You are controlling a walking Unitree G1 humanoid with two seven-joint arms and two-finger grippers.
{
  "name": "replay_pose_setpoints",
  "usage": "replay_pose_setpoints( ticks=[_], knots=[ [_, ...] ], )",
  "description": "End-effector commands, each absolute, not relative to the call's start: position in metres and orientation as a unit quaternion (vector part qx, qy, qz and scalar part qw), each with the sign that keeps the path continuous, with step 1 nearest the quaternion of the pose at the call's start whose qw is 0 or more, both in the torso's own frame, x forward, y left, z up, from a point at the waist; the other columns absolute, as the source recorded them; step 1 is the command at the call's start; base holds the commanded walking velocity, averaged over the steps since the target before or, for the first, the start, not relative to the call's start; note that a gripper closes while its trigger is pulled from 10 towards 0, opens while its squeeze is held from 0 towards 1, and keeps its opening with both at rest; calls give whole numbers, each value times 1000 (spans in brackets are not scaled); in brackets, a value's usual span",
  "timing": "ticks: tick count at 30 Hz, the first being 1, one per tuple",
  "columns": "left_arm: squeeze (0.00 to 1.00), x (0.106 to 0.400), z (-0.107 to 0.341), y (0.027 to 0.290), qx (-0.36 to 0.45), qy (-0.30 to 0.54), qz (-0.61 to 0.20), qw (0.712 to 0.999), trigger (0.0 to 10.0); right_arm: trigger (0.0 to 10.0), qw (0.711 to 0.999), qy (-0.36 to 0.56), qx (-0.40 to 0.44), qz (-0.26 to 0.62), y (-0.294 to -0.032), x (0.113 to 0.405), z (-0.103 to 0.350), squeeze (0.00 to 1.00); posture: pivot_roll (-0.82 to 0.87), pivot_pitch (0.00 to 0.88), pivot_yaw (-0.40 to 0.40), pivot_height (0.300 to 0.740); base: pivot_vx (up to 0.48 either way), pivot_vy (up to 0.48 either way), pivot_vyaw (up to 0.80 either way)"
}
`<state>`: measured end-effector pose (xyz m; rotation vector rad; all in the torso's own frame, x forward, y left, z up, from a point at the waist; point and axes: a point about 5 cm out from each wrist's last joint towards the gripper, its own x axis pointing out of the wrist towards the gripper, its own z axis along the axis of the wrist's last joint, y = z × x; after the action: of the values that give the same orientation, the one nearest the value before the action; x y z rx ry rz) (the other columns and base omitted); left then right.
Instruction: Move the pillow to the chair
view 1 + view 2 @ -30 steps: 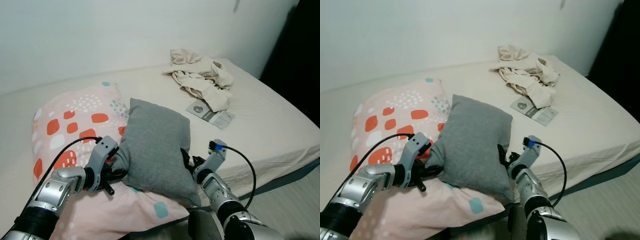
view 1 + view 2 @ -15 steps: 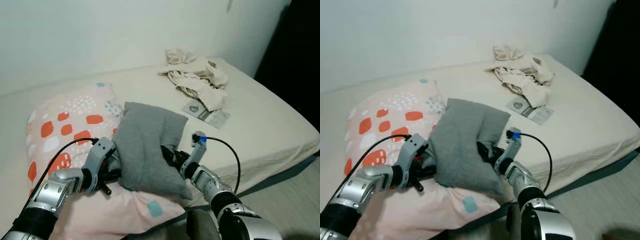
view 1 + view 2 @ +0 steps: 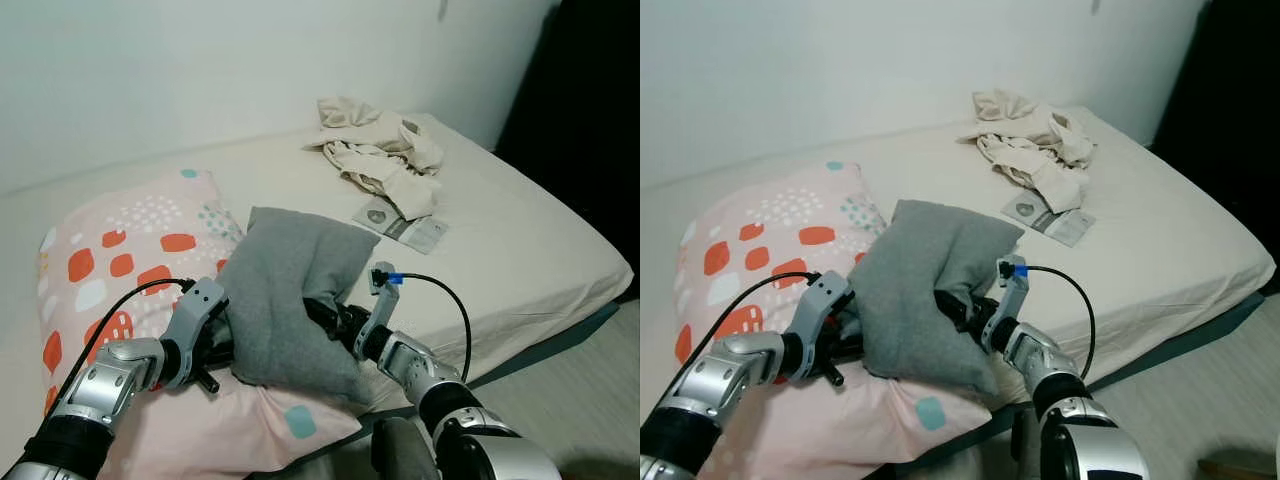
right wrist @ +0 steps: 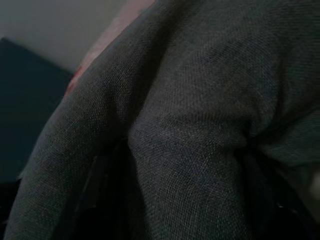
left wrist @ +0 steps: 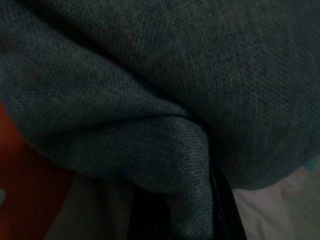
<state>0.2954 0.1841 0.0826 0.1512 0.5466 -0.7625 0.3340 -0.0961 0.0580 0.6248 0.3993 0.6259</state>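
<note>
The left gripper (image 3: 222,345) pinches the grey pillow (image 3: 290,300) at its 9 o'clock edge; the right gripper (image 3: 330,318) clamps a fold at 3 o'clock. The pillow sits on a patterned pillow (image 3: 110,250) on the bed (image 3: 520,240); soft, light, it likely sags, so opposite-edge holds suit.

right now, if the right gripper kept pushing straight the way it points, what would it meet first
The grey pillow: the right gripper is already pressed into its side, fabric bunched around it. Beyond that it would probably head toward the left gripper on the far side, though depth is unclear.
</note>
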Motion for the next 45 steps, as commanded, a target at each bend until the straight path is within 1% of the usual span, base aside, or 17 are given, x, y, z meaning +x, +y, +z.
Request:
replay_pose_setpoints(
  ticks=[1,6,7,10,21,22,23,25,27,29,30,31,32,39,40,41,45],
  knots=[
    [0,295,83,166,64,247,-400,880,0,0,874,198,302,324,-74,332,60,0,29,98,26,587,0,0,0],
    [0,297,86,165,56,240,-401,883,0,0,900,187,260,297,-83,337,62,0,28,97,24,587,0,0,0],
    [0,297,87,164,50,236,-401,884,0,0,919,192,217,265,-91,340,61,0,28,97,24,587,0,0,0],
    [0,297,88,160,41,231,-403,885,0,0,935,188,205,219,-100,345,62,0,28,97,24,587,0,0,0],
    [0,303,109,135,-37,169,-409,896,0,0,965,95,116,217,-97,357,91,0,22,93,25,587,0,0,0],
    [0,308,115,131,-42,147,-390,908,0,0,968,69,95,221,-95,360,100,0,19,93,18,587,0,0,0],
    [0,308,115,131,-42,147,-390,908,0,0,968,69,95,221,-95,360,100,0,19,93,18,587,0,0,0],
    [0,327,126,130,-68,109,-276,953,0,0,971,6,52,233,-90,364,122,0,15,90,15,587,0,0,0],
    [0,334,132,132,-98,90,-208,969,0,0,970,-33,26,240,-86,364,135,0,8,88,12,587,0,0,0],
    [0,336,134,132,-110,82,-192,972,0,0,969,-46,17,243,-85,364,139,0,8,88,12,587,0,0,0],
    [0,337,134,133,-132,80,-161,975,4314,0,966,-71,3,248,-82,362,146,0,2,80,9,587,0,0,0],
    [0,338,133,134,-146,81,-132,977,8078,0,963,-92,-7,254,-80,360,151,0,-1,75,6,587,0,0,0],
    [0,336,131,134,-151,82,-117,978,10000,0,959,-112,-20,259,-78,357,155,0,-5,70,4,587,0,0,0],
    [0,332,127,135,-148,81,-80,982,10000,0,950,-143,-49,272,-74,348,156,0,-8,58,1,587,0,0,0],
    [0,331,124,137,-152,87,-66,982,10000,235,954,-135,-45,264,-74,347,152,0,-11,53,-1,587,0,0,0],
    [0,329,121,140,-158,91,-48,982,10000,10000,962,-118,-47,243,-78,347,144,0,-9,46,-8,587,0,0,0],
    [0,327,117,146,-149,95,-21,984,10000,10000,974,-80,-45,208,-85,350,132,0,-8,43,-12,587,0,0,0]
  ],
)
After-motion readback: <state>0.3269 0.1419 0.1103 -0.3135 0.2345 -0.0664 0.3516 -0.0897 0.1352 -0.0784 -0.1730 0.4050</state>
